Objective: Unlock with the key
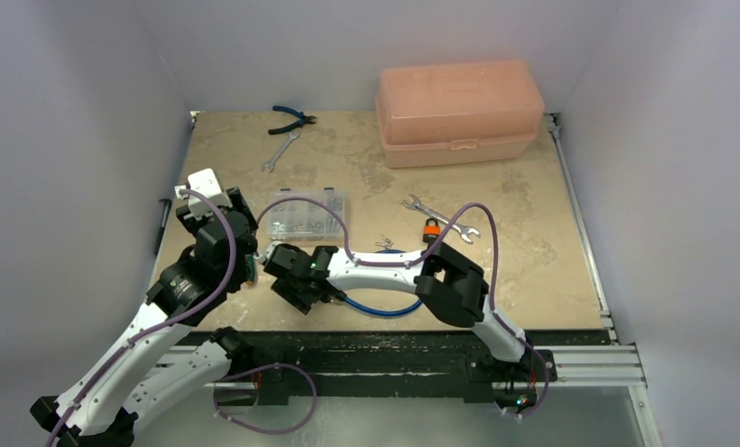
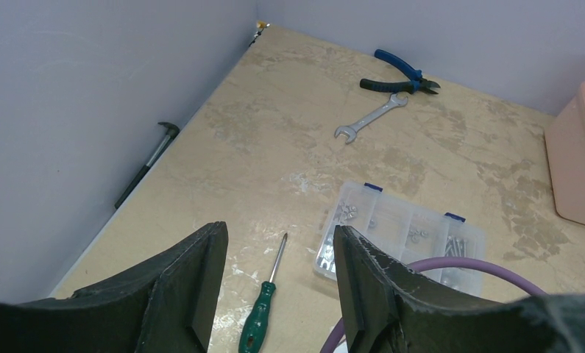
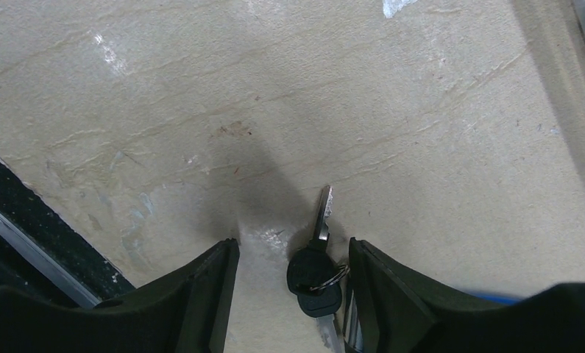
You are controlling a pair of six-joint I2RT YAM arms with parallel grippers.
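You are looking at two small keys on one ring, one orange padlock [image 1: 431,228], two wrenches, one pair of blue pliers [image 2: 396,79], one green screwdriver [image 2: 258,323], one clear parts box [image 2: 403,235] and one pink toolbox [image 1: 459,112].

The key [image 3: 322,220] is showing a black plastic head and a thin metal blade. It is lying flat on the tan table [image 1: 533,242], bunched with its twin, well apart from the padlock.

Your right arm is reaching leftward across the near table with its elbow bent. The right gripper [image 3: 291,254] is pointing down with its fingers spread, gripping nothing. The key is lying between them, just beside one finger.

Your left arm is folding up at the left edge. The left gripper [image 2: 278,243] is hanging spread and empty above the screwdriver.
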